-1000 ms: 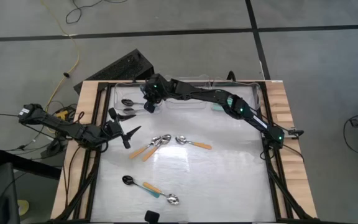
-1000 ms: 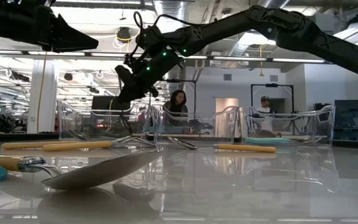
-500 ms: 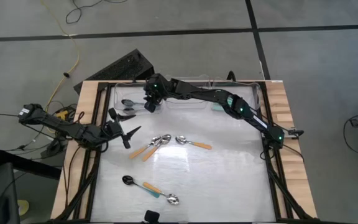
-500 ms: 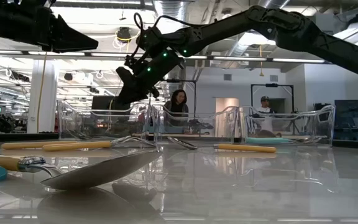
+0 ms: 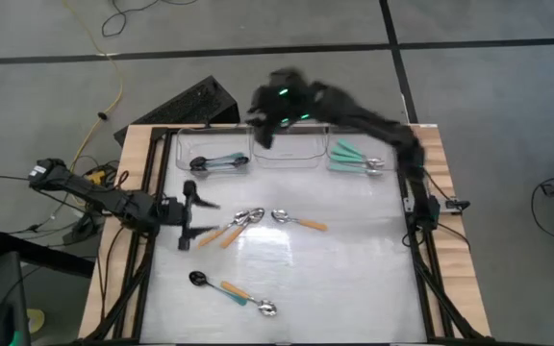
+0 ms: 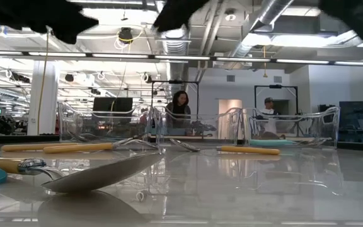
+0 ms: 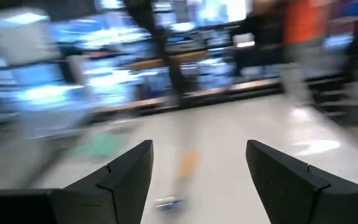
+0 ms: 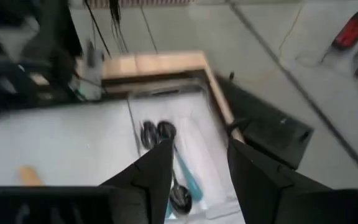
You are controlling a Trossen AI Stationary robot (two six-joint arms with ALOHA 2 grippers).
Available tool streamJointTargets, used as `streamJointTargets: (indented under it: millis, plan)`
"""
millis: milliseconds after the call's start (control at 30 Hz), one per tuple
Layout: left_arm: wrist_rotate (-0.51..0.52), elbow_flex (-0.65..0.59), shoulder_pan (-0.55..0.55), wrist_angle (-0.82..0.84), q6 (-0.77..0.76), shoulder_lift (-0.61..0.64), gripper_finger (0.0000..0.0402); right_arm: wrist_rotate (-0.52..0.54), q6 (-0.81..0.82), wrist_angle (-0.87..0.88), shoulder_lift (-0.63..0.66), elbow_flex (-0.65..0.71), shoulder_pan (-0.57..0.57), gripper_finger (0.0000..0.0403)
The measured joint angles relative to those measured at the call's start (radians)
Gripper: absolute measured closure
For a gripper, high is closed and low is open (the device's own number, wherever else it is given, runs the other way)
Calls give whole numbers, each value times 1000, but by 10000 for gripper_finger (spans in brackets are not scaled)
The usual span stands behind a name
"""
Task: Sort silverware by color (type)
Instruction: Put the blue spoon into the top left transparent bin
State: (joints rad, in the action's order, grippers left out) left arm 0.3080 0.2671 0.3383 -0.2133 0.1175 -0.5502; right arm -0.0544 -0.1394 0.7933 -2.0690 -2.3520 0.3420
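- Clear plastic trays stand in a row along the far edge of my bench (image 5: 354, 279): a left tray (image 5: 214, 154), a middle tray (image 5: 291, 154) and a right tray (image 5: 359, 154).
- Black-bowled spoons with blue handles (image 5: 215, 162) lie together in the left tray; my right wrist view shows them (image 8: 166, 155) too, bowls side by side.
- Teal-handled spoons (image 5: 352, 159) lie in the right tray.
- My right tool (image 5: 265, 133) hangs above the far edge of the bench, between the left and middle trays, its fingers (image 8: 157, 171) parted with nothing between them.
- My left tool (image 5: 185, 213) hovers over the left side of the bench, just beside the orange-handled spoons, fingers (image 7: 129, 171) spread wide and gripping nothing.
- Three orange-handled spoons rest loose near the middle of the bench: two (image 5: 234, 227) lie close together with silver bowls nearly touching, and a third (image 5: 299, 221) lies just to their right.
- Nearer the front edge, a black-bowled spoon with a teal handle (image 5: 217, 284) lies handle alongside handle with a silver-bowled spoon with an orange handle (image 5: 256, 304).
- From the low view, the nearest silver bowl (image 6: 99, 176) looms large on the glossy bench top, with orange handles (image 6: 55, 147) farther back on the left and two people (image 6: 180, 104) in the room beyond the trays.
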Motion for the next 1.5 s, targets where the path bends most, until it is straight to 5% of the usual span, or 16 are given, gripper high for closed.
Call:
streamJointTargets:
  millis: [133,400,700,1500]
  plan:
    - [-191,35,57,92,-84,-63,157,4,18,83,119,7,-24,227]
    - [-196,64,253,170,-162,-267,157,4,42,107,265,4,-78,227]
    - [-164,64,350,104,-186,-461,157,18,29,130,222,8,-124,227]
    - [-225,65,371,22,-194,-774,157,57,26,187,97,17,-103,227]
